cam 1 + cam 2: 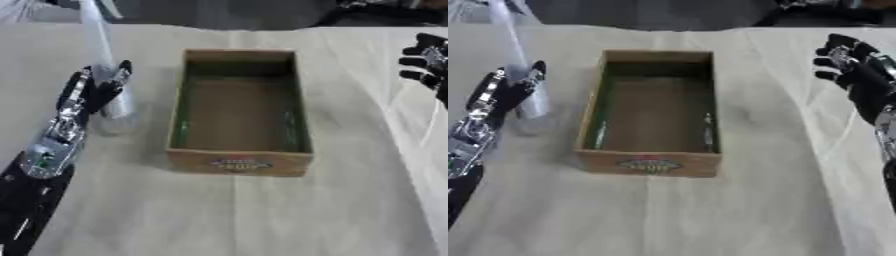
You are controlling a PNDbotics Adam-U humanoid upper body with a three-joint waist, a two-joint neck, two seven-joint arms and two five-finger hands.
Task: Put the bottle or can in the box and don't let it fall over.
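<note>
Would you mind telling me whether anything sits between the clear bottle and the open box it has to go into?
Nothing visible does. The left hand is at the clear bottle, and only bare tablecloth lies between it and the box. The one barrier is the box's own left wall, which the bottle must clear. The box interior looks empty.

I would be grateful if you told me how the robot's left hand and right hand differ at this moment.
The left hand is at the clear bottle, fingers curled round its lower part, left of the box; the right hand holds nothing and touches nothing. The left hand sits close beside the box, while the right hand hangs apart near the picture's right edge, fingers loosely bent. Both are black with silver parts, above the same cloth-covered table.
</note>
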